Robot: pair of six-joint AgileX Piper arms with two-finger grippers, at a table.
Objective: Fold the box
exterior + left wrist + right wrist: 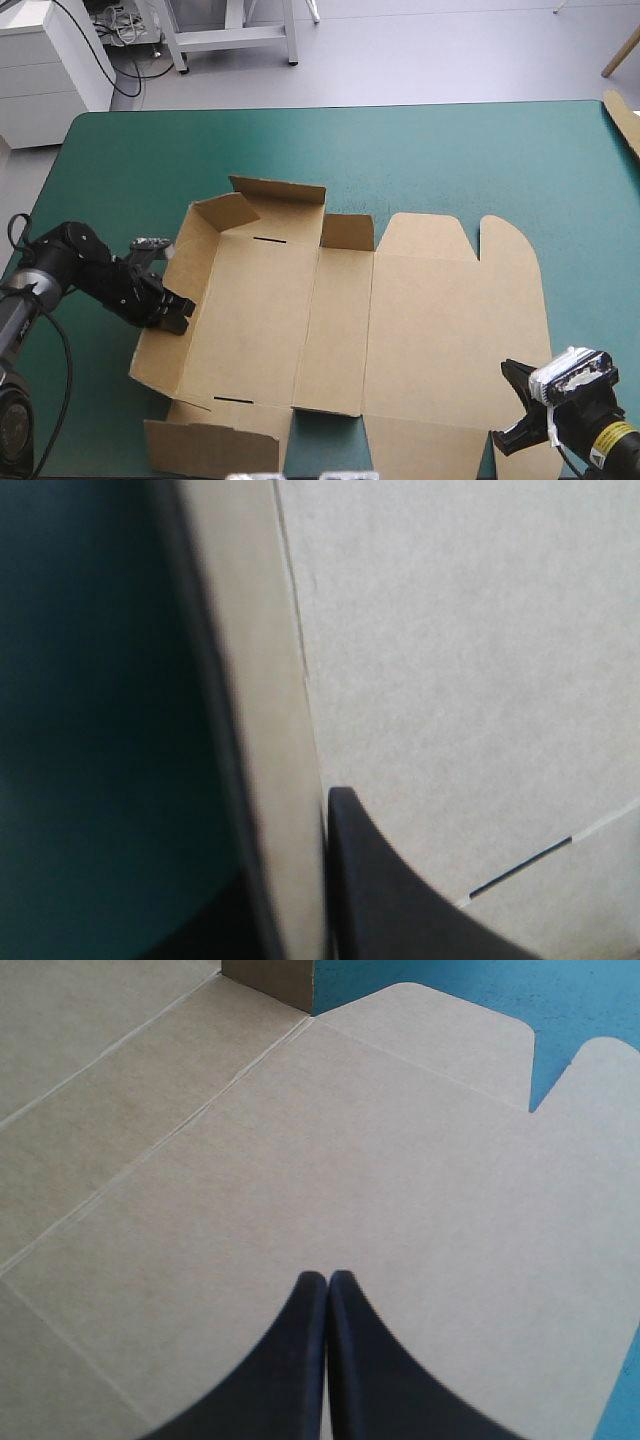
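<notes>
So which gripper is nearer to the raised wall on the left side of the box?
Left. The left gripper is clamped on that raised wall, one finger inside the box. The right gripper is far off, above the flat lid panel at the box's right end.

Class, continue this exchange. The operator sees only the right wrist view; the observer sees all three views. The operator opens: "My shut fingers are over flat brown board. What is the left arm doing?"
Observer: The left gripper is shut on the box's left wall, with one finger inside it.
Operator: Is the far wall up?
Observer: No, the far wall lies folded out, only its outer edge flap sticking up.
Operator: And the near wall?
Observer: The near wall looks flat on the table, not yet raised.
</notes>
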